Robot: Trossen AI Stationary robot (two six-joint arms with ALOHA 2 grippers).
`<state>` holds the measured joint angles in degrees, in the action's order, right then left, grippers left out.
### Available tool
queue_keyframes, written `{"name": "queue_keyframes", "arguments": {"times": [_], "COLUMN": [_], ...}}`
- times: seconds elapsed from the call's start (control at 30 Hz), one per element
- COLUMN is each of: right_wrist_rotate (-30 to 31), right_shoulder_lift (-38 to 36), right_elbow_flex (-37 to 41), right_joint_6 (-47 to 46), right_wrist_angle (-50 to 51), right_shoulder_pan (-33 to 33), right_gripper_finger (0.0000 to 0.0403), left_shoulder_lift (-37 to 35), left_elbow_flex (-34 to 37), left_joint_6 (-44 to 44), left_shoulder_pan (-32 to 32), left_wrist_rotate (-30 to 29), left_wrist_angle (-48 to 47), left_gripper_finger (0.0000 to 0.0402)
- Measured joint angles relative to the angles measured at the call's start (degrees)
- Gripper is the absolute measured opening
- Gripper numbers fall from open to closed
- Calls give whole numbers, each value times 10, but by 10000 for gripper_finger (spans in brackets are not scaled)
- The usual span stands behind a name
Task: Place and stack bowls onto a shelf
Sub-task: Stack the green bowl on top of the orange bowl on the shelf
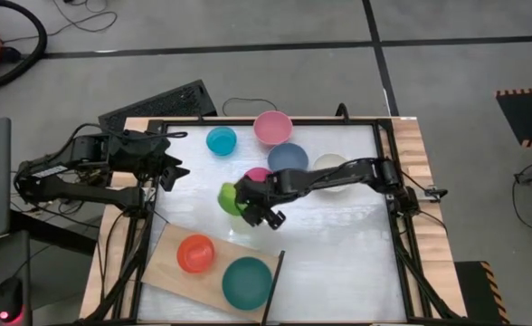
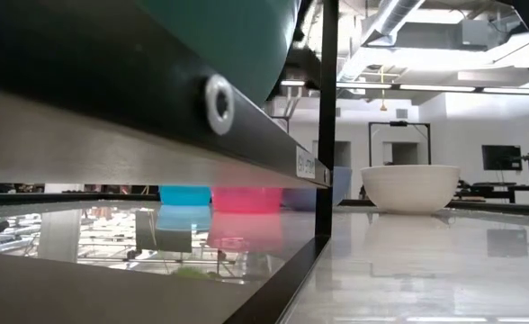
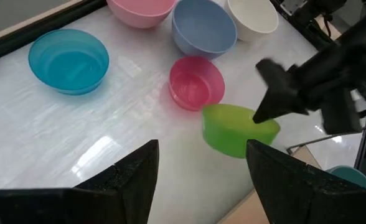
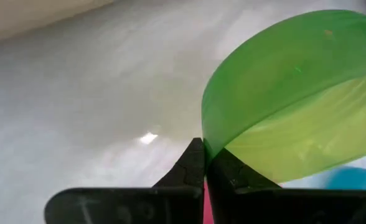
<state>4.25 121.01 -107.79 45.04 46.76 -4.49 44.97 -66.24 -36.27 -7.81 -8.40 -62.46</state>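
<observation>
The lime green bowl (image 1: 229,198) is near the middle of the white bench (image 1: 338,244), tipped on its side and clamped by its rim in the right hand (image 1: 259,214); the right wrist view shows that hand's two fingers pinched tight on the green rim (image 4: 203,144). Just beside it, toward the far edge, sits the magenta bowl (image 1: 258,175), upright. Behind that stand the slate blue bowl (image 1: 288,158) and the cream white bowl (image 1: 330,172), with the light pink bowl (image 1: 272,127) and the cyan bowl (image 1: 221,140) nearer the far edge.

The light-wood shelf (image 1: 171,258) lies at an angle at the near left corner of the bench. On it sit the red-orange bowl (image 1: 195,253) and the larger teal green bowl (image 1: 247,282), side by side and apart.

The left hand (image 1: 169,159) hovers over the bench's left edge, its fingers (image 3: 130,177) spread wide and holding nothing.
</observation>
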Motion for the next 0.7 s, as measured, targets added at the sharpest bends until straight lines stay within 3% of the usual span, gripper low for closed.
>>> {"name": "queue_keyframes", "arguments": {"times": [0.2,0.33,0.43,0.7], "right_wrist_rotate": [-42,-78,-102,-104], "right_shoulder_lift": [2,13,28,77], "right_elbow_flex": [-113,-139,-141,-145], "right_joint_6": [-37,-75,-44,44], "right_wrist_angle": [-44,-110,-172,-171], "right_shoulder_pan": [13,-12,-42,-97], "right_gripper_finger": [23,23,23,23], "left_shoulder_lift": [0,0,0,0], "left_elbow_flex": [0,0,0,0], "left_joint_6": [0,-1,-2,-7], "left_shoulder_pan": [0,0,0,0], "left_wrist_rotate": [-10,-13,-13,-13], "left_wrist_angle": [0,0,0,0], "left_gripper_finger": [226,226,226,226]}}
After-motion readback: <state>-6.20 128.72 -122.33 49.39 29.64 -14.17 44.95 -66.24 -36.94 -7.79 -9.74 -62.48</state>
